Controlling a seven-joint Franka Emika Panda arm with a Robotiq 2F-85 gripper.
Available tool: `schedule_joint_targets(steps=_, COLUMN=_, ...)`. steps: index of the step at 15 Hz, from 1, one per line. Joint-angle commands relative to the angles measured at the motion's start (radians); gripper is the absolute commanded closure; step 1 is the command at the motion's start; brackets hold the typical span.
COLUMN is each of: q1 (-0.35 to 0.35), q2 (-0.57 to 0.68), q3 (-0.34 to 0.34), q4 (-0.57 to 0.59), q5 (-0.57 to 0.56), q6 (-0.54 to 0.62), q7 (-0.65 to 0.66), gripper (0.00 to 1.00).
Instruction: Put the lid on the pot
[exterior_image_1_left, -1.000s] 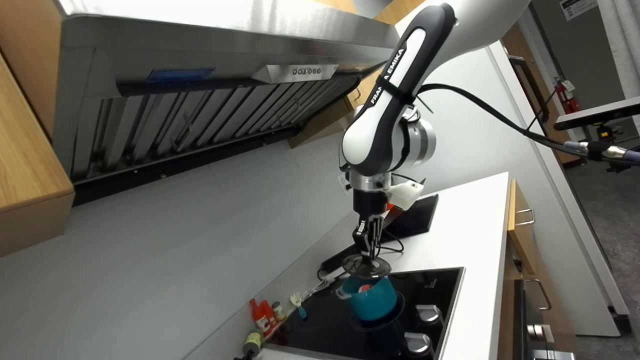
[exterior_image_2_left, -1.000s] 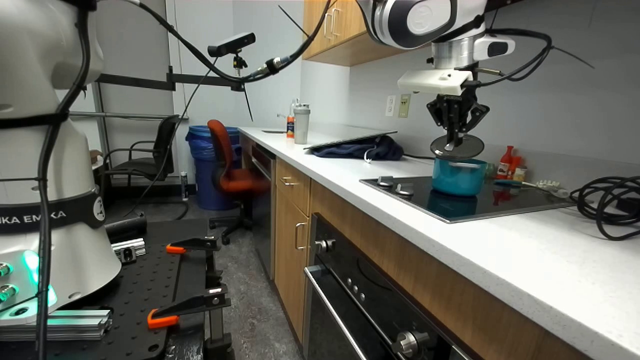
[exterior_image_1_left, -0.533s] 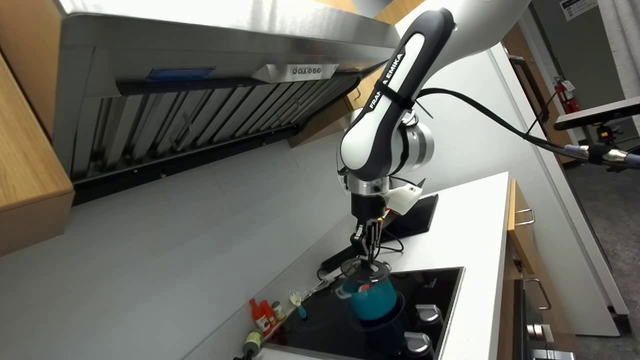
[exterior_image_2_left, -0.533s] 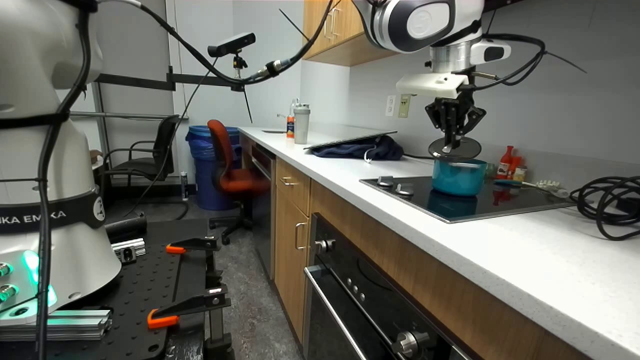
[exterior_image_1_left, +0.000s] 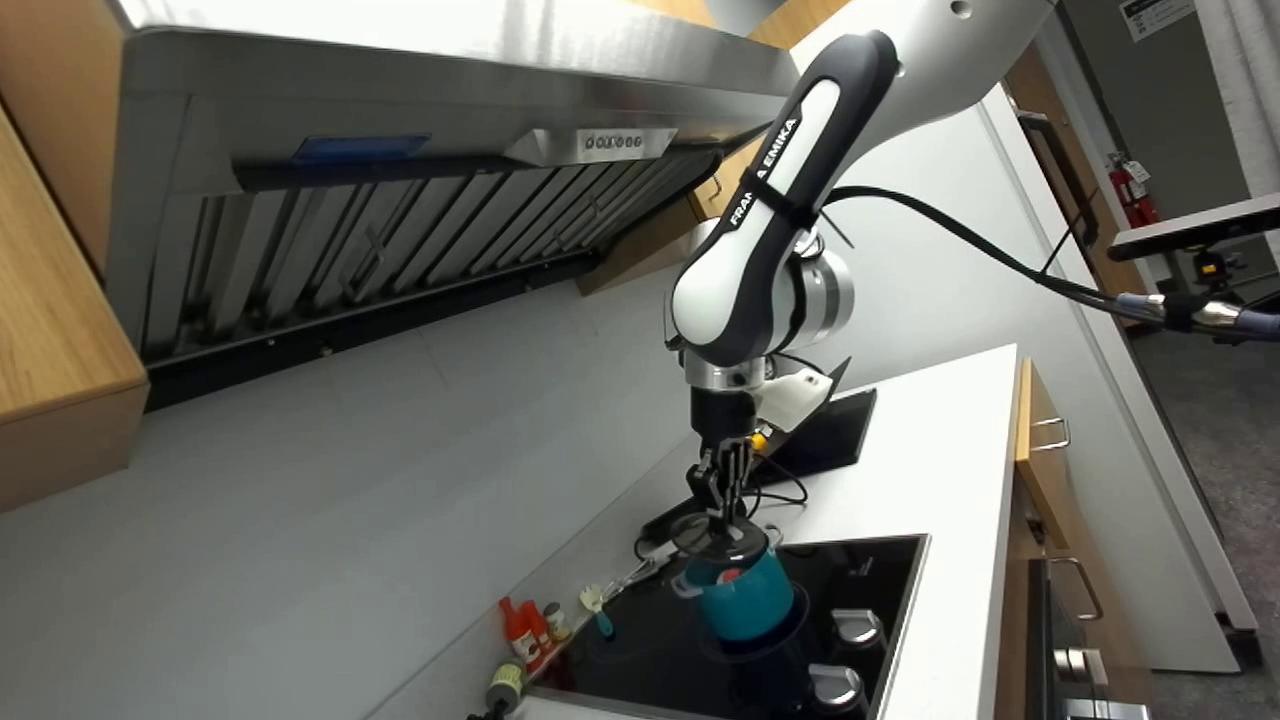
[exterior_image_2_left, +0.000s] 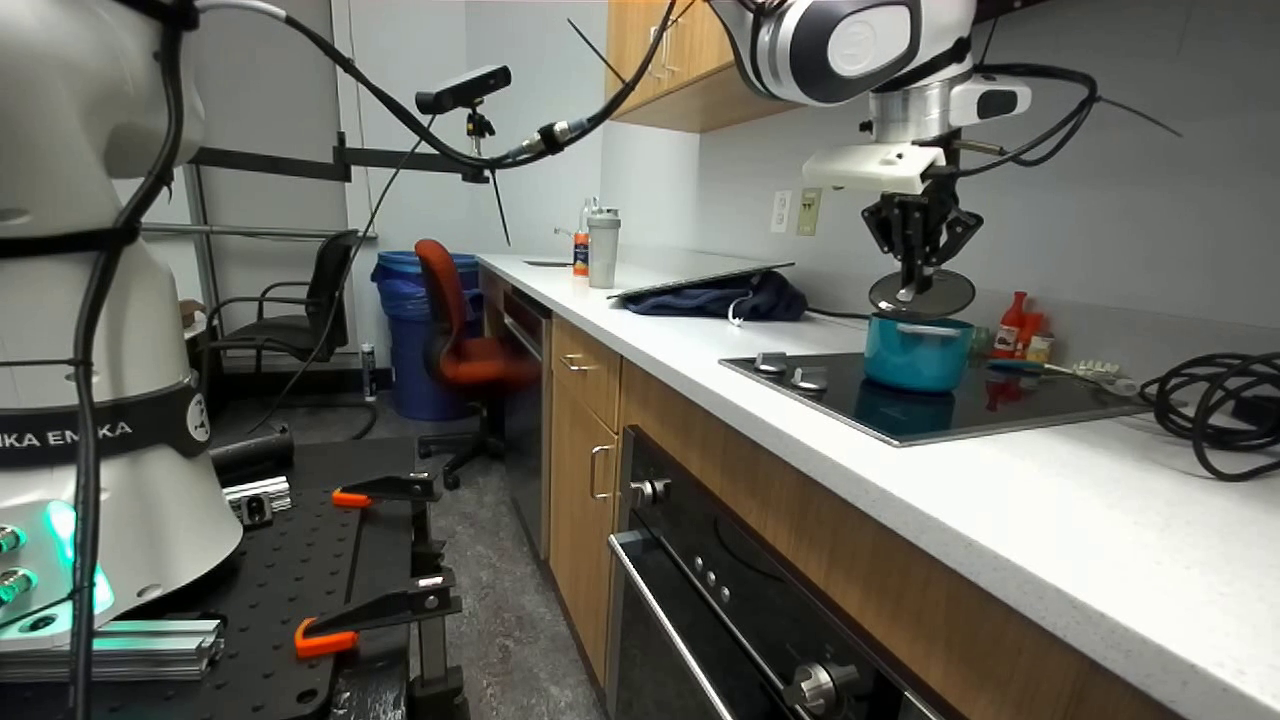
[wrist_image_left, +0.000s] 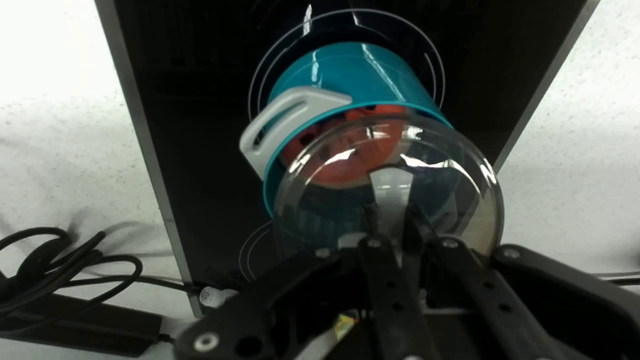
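Lid (wrist_image_left: 340, 202) hangs tilted above the blue pot (wrist_image_left: 345, 75), its grey handle (wrist_image_left: 392, 192) pinched between the fingers (wrist_image_left: 421, 231), which stand nearly together; whether the lid touches the pot, I cannot tell. The pot stands upright on the black stove (wrist_image_left: 195, 165), something red (wrist_image_left: 387, 111) showing inside it.

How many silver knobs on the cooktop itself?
2, in both exterior views, along the front edge of the cooktop: the farther knob and the nearer knob beside it. The pot hides some surface, so others might be missed.
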Motion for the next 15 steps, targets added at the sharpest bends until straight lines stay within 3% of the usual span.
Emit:
schedule_joint_targets(steps=1, q1=0.028, q2=0.036, q3=-0.028, q4=0.052, q5=-0.054, q6=0.0, q7=0.062, gripper=0.96)
schedule_joint_targets(steps=14, q1=0.071, q2=0.06, q3=-0.077, q4=0.103, q5=-0.194, q6=-0.123, q7=0.142, gripper=0.96)
schedule_joint_targets(steps=15, q1=0.073, q2=0.061, q3=-0.078, q4=0.107, q5=-0.199, q6=-0.132, q7=0.146, gripper=0.92)
